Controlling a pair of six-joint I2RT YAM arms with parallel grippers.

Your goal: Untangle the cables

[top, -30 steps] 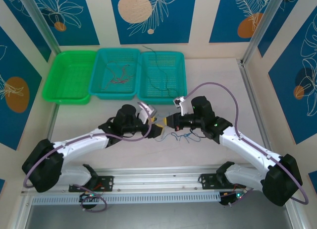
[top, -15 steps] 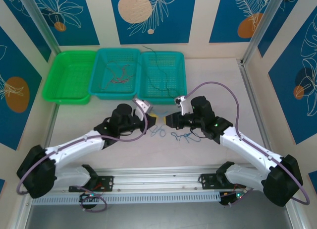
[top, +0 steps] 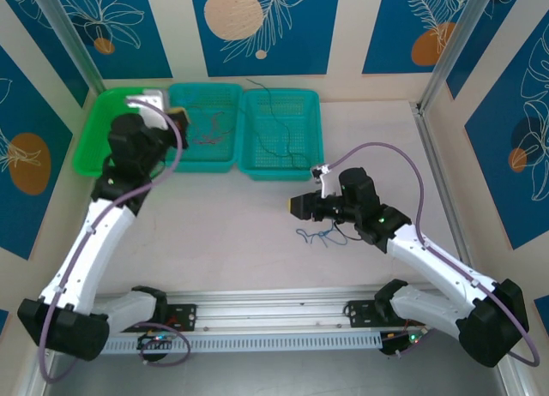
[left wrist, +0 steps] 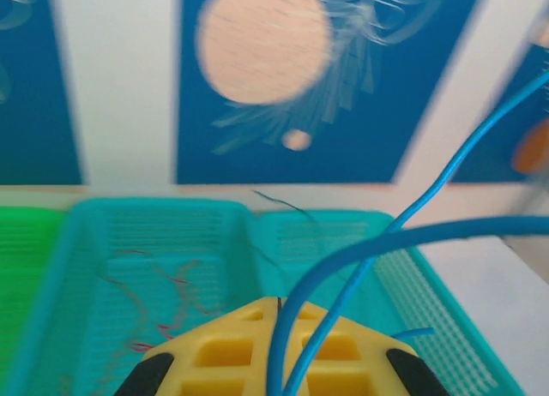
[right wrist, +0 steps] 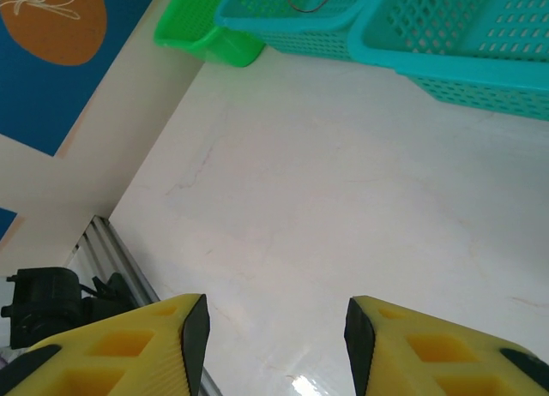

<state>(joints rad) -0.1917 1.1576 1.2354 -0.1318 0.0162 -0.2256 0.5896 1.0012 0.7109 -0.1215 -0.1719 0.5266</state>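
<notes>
As the left jaws clamp it, the blue cable (left wrist: 446,231) runs up and rightward. Right jaws gape, empty.

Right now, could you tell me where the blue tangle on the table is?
In the top view, the blue tangle lies on the table right of centre, close beside the right gripper, on its near side.

Left gripper (left wrist: 279,315), yellow fingers (left wrist: 232,353) pinched on looping blue cable (left wrist: 412,234); beyond, teal basket (left wrist: 154,206) holding red cables (left wrist: 182,280).
</notes>
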